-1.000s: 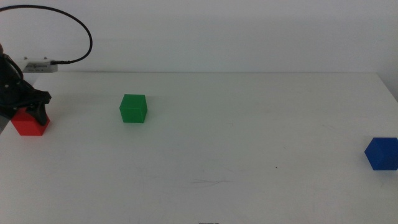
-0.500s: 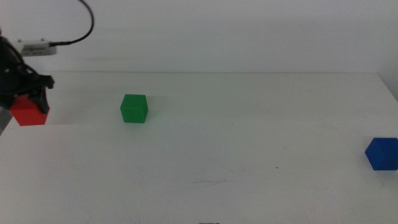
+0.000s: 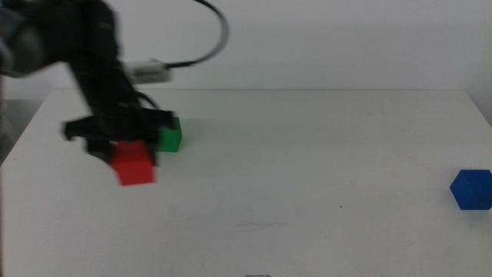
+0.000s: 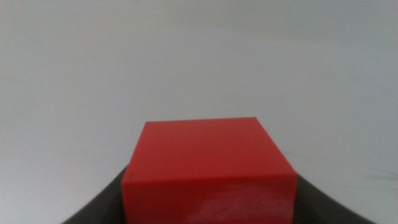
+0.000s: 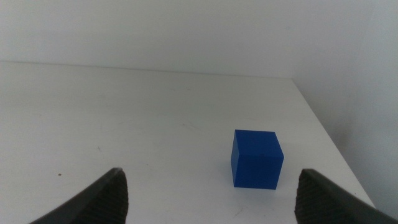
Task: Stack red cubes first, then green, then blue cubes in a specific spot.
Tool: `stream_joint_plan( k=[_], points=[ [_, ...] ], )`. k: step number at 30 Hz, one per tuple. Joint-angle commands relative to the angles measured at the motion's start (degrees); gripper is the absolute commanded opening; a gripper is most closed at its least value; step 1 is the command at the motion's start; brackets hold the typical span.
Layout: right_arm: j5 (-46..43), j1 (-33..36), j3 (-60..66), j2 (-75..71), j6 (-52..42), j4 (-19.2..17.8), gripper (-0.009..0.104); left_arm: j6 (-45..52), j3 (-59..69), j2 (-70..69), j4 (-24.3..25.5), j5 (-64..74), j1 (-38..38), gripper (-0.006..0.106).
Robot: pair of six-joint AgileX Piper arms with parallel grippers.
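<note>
Left end effector grips a matte bright-red cube.

Left gripper over table's left part, clamped on first cube. Second cube just behind, right of it. Third cube far right, near edge, before right gripper.

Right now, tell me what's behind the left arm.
The green cube sits behind the left gripper, which holds the red cube off the table. Only the green cube's right part shows; the arm covers the rest. The blue cube lies far right.
</note>
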Motion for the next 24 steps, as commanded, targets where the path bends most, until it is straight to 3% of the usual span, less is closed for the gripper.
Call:
stream_joint_plan(
  k=[1, 12, 24],
  points=[
    [-4.4, 0.1, -1.0, -1.3, -0.3, -0.5, 0.094, -5.7, -1.8, -1.9, 0.0, 0.4, -4.6, 0.013],
    [-4.4, 0.1, -1.0, -1.3, -0.3, -0.5, 0.094, -12.0, -17.9, 11.9, -0.1, 0.8, -19.2, 0.013],
    [-4.4, 0.1, -1.0, -1.3, -0.3, -0.5, 0.094, -13.2, -22.8, 19.2, -1.2, 0.4, -23.0, 0.013]
  ],
)
